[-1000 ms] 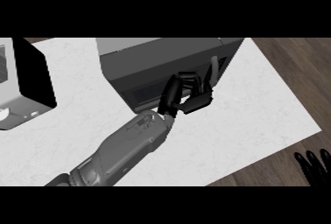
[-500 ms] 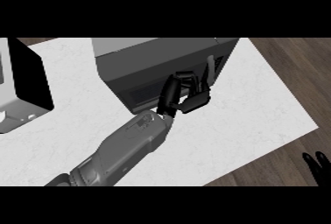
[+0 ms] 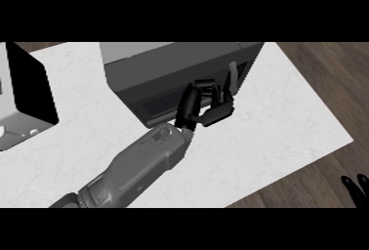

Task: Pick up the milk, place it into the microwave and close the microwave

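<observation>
Head view: only this one view to go by.
Microwave (image 3: 166, 68): far centre of the counter (image 3: 274, 132), door looking all but shut.
Milk: not visible; presumably inside.
Left hand (image 3: 205, 105): fingers curled, nothing held, touching the door front by the handle (image 3: 232, 78).
Right hand (image 3: 357, 188): fingertips only, near right corner, cannot tell its state.
Handling: door judged stiff, hinged, light; push flat near the handle side.
Left object: grey-and-black appliance (image 3: 25, 97), unclear.
</observation>
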Robot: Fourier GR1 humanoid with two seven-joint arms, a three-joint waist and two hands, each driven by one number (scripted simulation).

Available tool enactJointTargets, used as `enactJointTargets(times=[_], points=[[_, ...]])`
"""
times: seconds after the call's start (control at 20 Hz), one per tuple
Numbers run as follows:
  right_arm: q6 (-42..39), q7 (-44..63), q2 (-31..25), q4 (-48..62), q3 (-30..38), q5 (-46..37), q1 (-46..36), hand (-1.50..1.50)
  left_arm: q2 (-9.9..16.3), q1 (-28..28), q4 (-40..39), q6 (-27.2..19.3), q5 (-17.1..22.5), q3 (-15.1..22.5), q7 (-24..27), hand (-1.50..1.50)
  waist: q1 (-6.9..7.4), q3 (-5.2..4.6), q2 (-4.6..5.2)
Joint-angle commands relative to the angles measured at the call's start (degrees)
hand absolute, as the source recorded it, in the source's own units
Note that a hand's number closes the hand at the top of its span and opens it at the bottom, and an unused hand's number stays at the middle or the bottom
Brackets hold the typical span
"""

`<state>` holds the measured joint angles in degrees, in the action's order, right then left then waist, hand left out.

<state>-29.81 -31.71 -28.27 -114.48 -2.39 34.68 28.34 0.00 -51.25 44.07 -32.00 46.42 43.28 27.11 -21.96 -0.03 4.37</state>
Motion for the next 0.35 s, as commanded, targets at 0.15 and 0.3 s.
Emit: enactJointTargets(times=[0.15,0.3], points=[[-1.79,0.21,-1.09,-1.20,0.08,1.67,1.42,-1.50,0.00,-5.63,-4.13,1.33,1.42,-1.29,0.09,1.50,-0.85,0.03,0.49],[-2.51,0.65,-2.30,-2.73,0.71,2.23,2.09,-1.50,0.00,-5.63,-4.41,1.34,2.50,-1.37,0.18,1.50,-0.98,-0.07,0.19]])
